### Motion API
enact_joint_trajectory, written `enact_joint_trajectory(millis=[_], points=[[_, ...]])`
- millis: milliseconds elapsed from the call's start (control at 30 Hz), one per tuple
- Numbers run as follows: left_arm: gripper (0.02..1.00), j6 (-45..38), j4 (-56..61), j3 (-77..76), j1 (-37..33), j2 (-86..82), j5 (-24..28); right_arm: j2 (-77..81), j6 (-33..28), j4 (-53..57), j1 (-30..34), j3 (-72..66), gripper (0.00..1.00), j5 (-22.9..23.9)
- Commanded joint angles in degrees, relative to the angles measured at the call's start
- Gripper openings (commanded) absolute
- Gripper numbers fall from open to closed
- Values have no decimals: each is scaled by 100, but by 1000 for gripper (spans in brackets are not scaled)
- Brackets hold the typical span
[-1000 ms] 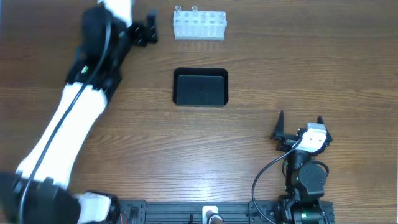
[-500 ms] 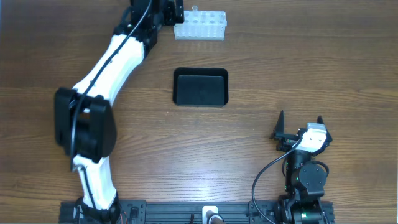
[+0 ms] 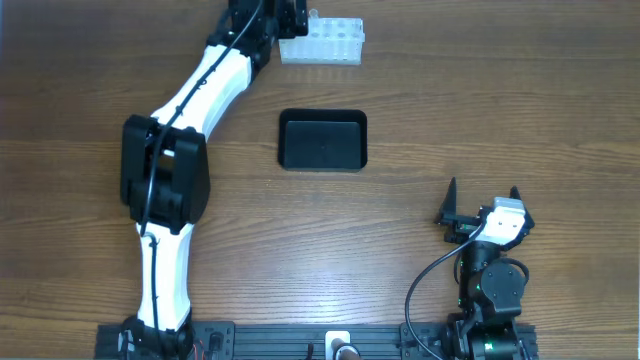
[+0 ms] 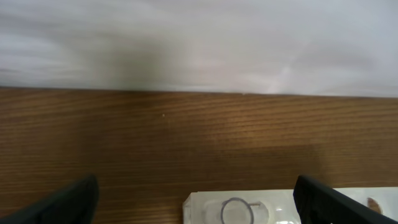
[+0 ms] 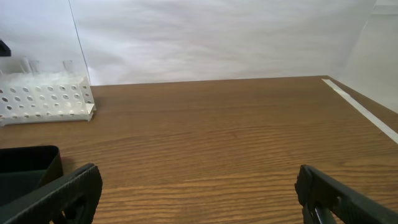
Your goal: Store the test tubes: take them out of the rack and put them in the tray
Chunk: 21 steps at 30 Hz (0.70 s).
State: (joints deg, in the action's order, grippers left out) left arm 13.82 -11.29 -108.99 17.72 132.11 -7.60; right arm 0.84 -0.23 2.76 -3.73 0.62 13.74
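Left gripper: fingers spread wide, holding nothing, stationed above the left end of the rack at the far edge of the desk. In its wrist view the gripper has the rack's end lying between the two fingers, with the round mouth of one tube facing up. The fingers stand apart from that tube on either side. Rack: clear plastic, upright on the desk. The right wrist view shows two tubes standing in it, their tops above its upper face. Tray: black, rectangular, on the desk just in front of the rack, apart from it. Right gripper: fingers spread, holding nothing, near its own base at the desk's near right, well apart from tray and rack.
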Motion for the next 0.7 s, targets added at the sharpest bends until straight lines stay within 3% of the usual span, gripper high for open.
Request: enact_joint_trajectory(millis=[33, 700], points=[[963, 83, 55, -203, 2, 271, -254, -55, -24, 4, 44, -33, 991, 72], [720, -9, 186, -203, 94, 382, -256, -55, -26, 4, 44, -33, 991, 72]])
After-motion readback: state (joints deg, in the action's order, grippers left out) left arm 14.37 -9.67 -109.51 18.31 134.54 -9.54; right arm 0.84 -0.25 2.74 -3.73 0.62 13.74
